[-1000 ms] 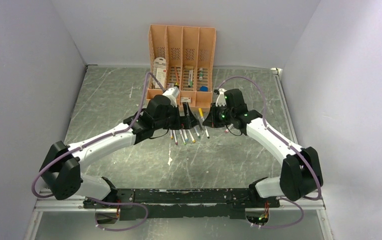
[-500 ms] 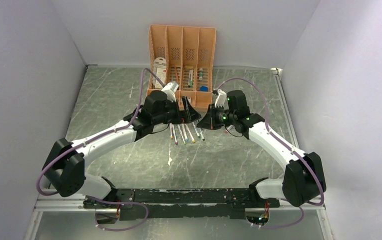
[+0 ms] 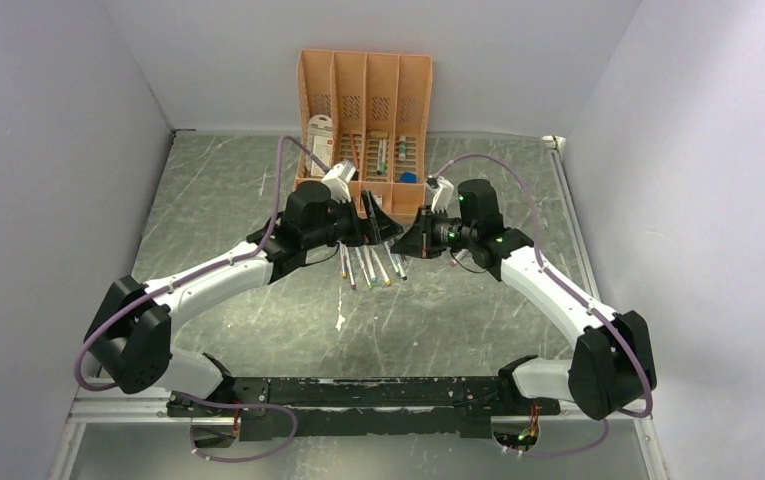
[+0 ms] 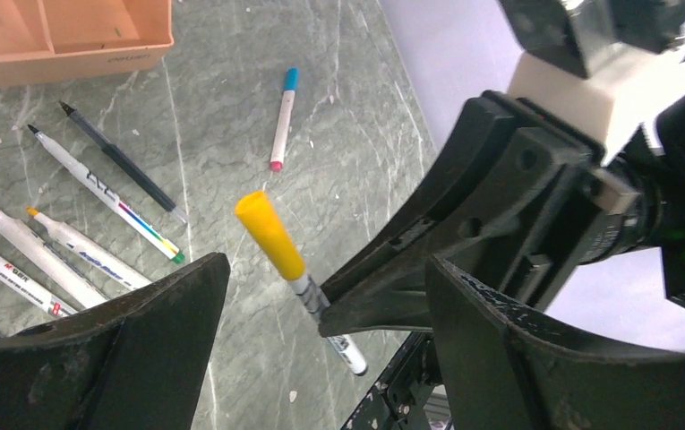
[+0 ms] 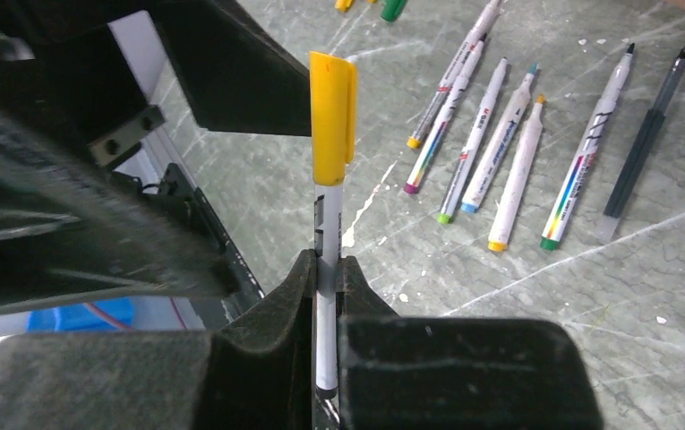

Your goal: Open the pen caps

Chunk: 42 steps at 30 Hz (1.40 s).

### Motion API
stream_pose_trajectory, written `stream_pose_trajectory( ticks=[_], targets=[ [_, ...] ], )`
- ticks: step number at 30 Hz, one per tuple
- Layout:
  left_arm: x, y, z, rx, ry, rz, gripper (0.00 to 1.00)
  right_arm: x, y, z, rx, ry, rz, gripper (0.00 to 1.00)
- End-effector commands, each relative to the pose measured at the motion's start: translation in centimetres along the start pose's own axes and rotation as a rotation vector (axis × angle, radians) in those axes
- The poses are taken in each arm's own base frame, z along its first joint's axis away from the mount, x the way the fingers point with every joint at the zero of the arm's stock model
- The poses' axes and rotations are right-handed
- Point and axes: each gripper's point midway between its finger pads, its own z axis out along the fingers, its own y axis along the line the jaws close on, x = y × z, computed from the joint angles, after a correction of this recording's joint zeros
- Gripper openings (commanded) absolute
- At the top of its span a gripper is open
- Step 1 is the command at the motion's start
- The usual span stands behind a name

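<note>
My right gripper [image 5: 325, 269] is shut on the pale barrel of a pen [image 5: 327, 242] and holds it above the table, with its yellow cap [image 5: 332, 116] on and pointing at my left gripper. In the left wrist view the yellow cap [image 4: 269, 235] sits in the gap of my open left gripper [image 4: 321, 269], touching neither finger. In the top view both grippers, left [image 3: 376, 228] and right [image 3: 410, 243], meet in front of the organiser. Several uncapped pens [image 5: 491, 143] lie in a row on the table below.
The peach-orange organiser [image 3: 363, 100] stands at the back, its corner near in the left wrist view [image 4: 70, 54]. A pen with a blue cap [image 4: 282, 118] lies apart. Loose yellow [image 5: 345, 4] and green [image 5: 392, 9] caps lie beyond the pen row.
My right gripper has moved left with the yellow-capped pen, bringing the cap between my left gripper's open fingers. My left gripper has shifted slightly towards the organiser.
</note>
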Motion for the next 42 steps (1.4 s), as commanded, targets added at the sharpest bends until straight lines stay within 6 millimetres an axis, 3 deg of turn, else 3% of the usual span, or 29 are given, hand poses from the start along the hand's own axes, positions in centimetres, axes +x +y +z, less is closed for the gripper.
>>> stream_pose_trajectory(
  ticks=[1,11,20,21,24,26,28,30,33,42],
  targets=[
    [-0.1,0.1,0.4,0.018,-0.016,-0.01,0.89,-0.8,1.6,-0.9,-0.052,-0.04,-0.017,0.0],
    [0.0,1.1,1.2,-0.009,-0.031,-0.031,0.73,-0.1,2.7,-1.1,-0.084,-0.028,-0.01,0.0],
    [-0.2,1.4,1.3,-0.025,-0.044,-0.04,0.49,0.6,2.8,-1.0,-0.082,-0.009,-0.011,0.0],
    [-0.2,1.5,1.4,-0.028,-0.043,-0.043,0.45,0.7,2.8,-0.9,-0.083,-0.006,-0.011,0.0],
    [-0.1,1.7,1.4,-0.038,-0.04,-0.048,0.19,0.9,2.8,-0.8,-0.083,0.001,-0.01,0.0],
    [0.0,1.7,1.5,-0.039,-0.034,-0.051,0.08,1.0,2.8,-0.8,-0.083,0.001,-0.01,0.0],
    [0.0,1.6,1.5,-0.035,-0.034,-0.055,0.07,0.9,2.8,-0.7,-0.083,0.001,-0.009,0.0],
    [0.0,1.5,1.4,-0.031,-0.035,-0.057,0.07,1.0,2.7,-0.6,-0.079,0.002,-0.005,0.15],
    [0.0,1.3,1.3,-0.023,-0.033,-0.06,0.07,1.0,2.4,-0.5,-0.07,-0.001,0.0,0.29],
    [-0.2,0.6,1.2,0.003,-0.033,-0.07,0.07,1.2,2.0,0.5,-0.077,0.007,0.01,0.39]
  ],
)
